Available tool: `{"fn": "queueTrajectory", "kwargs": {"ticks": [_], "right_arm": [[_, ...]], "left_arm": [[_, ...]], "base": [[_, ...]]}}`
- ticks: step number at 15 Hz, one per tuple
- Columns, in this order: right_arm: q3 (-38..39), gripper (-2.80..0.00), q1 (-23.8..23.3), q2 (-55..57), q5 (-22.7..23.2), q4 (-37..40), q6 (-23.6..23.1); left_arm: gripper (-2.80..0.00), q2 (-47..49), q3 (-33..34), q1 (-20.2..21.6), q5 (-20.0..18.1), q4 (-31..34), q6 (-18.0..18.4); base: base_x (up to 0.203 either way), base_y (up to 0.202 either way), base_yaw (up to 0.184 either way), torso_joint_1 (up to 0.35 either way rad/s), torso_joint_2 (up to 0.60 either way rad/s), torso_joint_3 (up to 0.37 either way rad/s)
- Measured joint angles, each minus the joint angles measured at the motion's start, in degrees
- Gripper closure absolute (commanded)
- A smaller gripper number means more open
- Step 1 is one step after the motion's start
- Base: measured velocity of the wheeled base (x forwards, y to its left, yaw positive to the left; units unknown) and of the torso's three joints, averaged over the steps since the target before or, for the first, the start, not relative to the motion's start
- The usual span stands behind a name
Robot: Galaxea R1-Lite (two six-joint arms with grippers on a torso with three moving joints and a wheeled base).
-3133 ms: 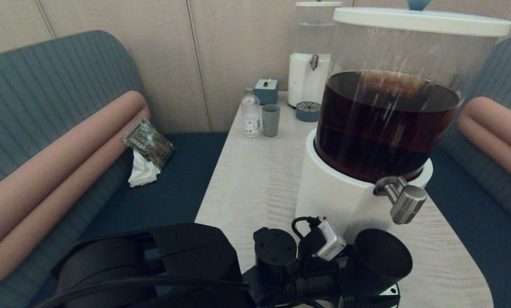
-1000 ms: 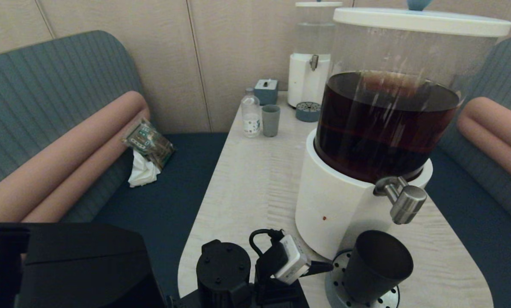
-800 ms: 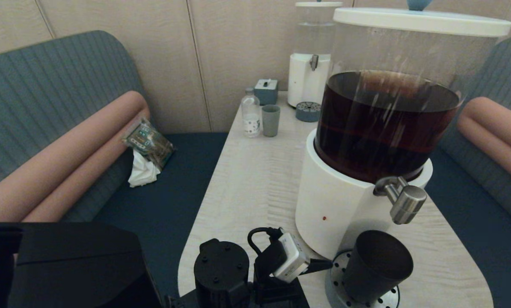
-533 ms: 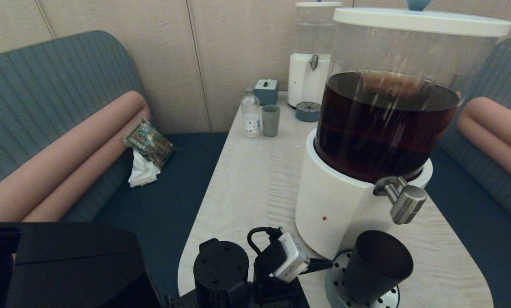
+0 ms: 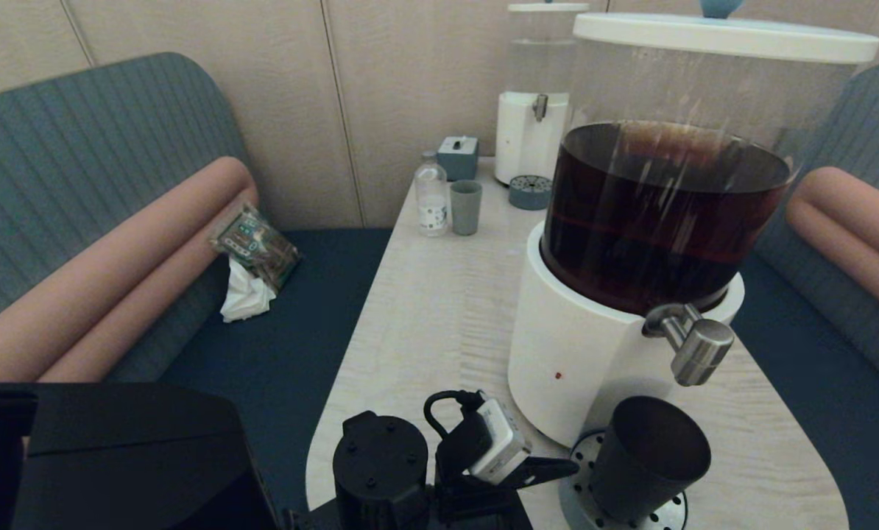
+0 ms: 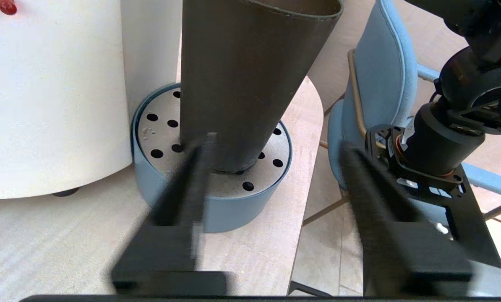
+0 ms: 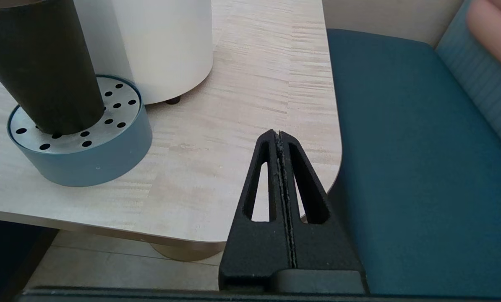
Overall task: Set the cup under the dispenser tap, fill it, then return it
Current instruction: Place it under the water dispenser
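Observation:
The black cup (image 5: pixel 649 456) stands upright on a blue-grey drip tray (image 5: pixel 573 482) with a perforated steel top, directly below the brushed-steel dispenser tap (image 5: pixel 693 346). The tap belongs to the big white-based dispenser (image 5: pixel 572 346) of dark brown liquid. My left gripper (image 5: pixel 557 465) sits just left of the cup and holds nothing. In the left wrist view its gripper (image 6: pixel 275 142) is open, and one finger (image 6: pixel 189 176) crosses in front of the cup (image 6: pixel 242 75) near its base. My right gripper (image 7: pixel 279 134) is shut and empty by the table's near right corner, with the cup (image 7: pixel 40 67) off to its side.
At the table's far end stand a smaller clear-liquid dispenser (image 5: pixel 531 110), a grey-green tumbler (image 5: pixel 466 207), a small bottle (image 5: pixel 431 195) and a blue box (image 5: pixel 459 156). Dark blue benches flank the table. A blue chair (image 6: pixel 380 84) stands past the table's rounded near edge (image 6: pixel 313 138).
The left gripper let go of the cup and drew back to the left some seconds ago. In the last half second its jaws have narrowed. The cup has stayed on the tray.

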Motion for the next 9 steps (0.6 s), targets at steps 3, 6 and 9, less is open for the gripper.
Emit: {"fn": "queueTrajectory", "kwargs": {"ticks": [3,6,9], "right_arm": [[0.0,0.0,0.0,0.0,0.01,-0.02,0.02],[0.0,0.0,0.0,0.0,0.01,-0.02,0.05],[0.0,0.0,0.02,0.0,-0.02,-0.01,0.05]], "left_arm": [[0.0,0.31,-0.62,0.0,0.33,-0.01,-0.01],[0.0,0.92,-1.35,-0.02,0.39,-0.01,0.04],[0.0,1.51,-1.95,-0.02,0.41,0.01,0.06]], "base": [[0.0,0.0,0.0,0.0,0.0,0.0],[0.0,0.0,0.0,0.0,0.0,0.0],[0.0,0.0,0.0,0.0,0.0,0.0]]}}
